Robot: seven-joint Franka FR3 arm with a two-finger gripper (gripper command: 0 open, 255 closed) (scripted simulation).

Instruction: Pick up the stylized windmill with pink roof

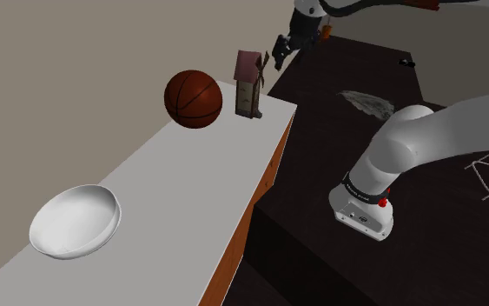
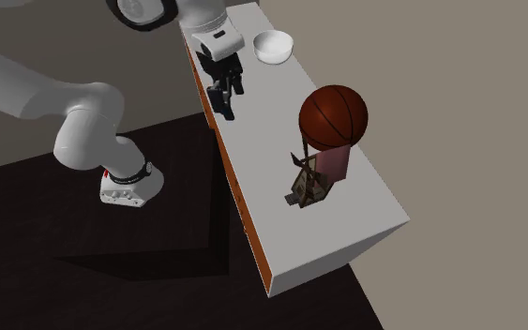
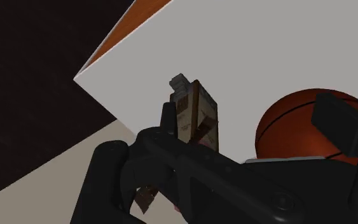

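item 1, gripper (image 2: 226,94): black, on the white arm (image 2: 27,89). i see it in the upper middle of the second exterior view, at the counter's long edge on the arm's side. its fingers (image 2: 237,84) stand apart with nothing between them. i cannot tell whether they touch the counter top.

item 2, windmill (image 1: 249,84): brown body, pink roof, dark blades on one face. it stands upright in the upper middle of the shoulder view, near the counter's far corner. in the second exterior view it sits at right of centre, well apart from the gripper. in the wrist view it shows beyond the gripper's black body, not clasped.

item 3, basketball (image 1: 194,99): dark orange-brown, resting on the counter just beside the windmill, to its left in the shoulder view.

item 4, bowl (image 1: 75,222): white, at the lower left of the shoulder view, well apart from the ball and windmill.

item 5, counter (image 1: 173,200): white top, orange side panel, and it bears items 2 to 4.

item 6, floor (image 1: 320,261): dark, beside the counter.
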